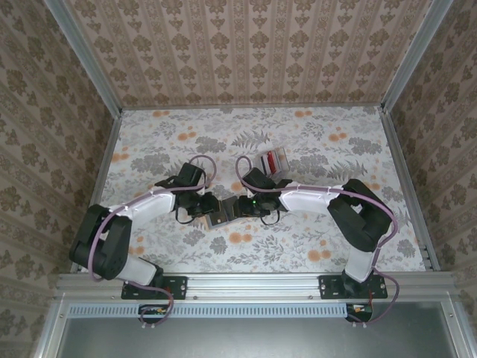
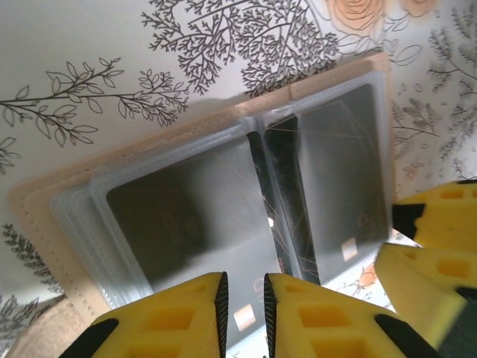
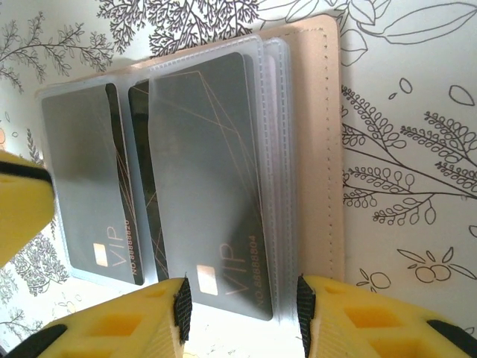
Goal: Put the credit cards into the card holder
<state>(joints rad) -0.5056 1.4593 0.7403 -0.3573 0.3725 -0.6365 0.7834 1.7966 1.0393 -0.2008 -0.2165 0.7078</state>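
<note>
The tan card holder (image 1: 223,215) lies open and flat on the table between my two grippers. Its clear sleeves show dark grey VIP cards (image 3: 209,179), one per page, with another dark card (image 2: 261,171) at the fold. My left gripper (image 2: 246,298) hangs over the left page (image 2: 186,224), its jaws a narrow gap apart with nothing visibly pinched. My right gripper (image 3: 240,302) stands open, straddling the near edge of the right page beside the tan cover (image 3: 317,149). More credit cards (image 1: 273,159), red and white, lie apart behind the right arm.
The floral tablecloth (image 1: 335,246) covers the table, with metal rails along both sides and the back. My right gripper's yellow fingers (image 2: 440,246) show in the left wrist view, very close to the left gripper. A left finger (image 3: 22,201) shows in the right wrist view.
</note>
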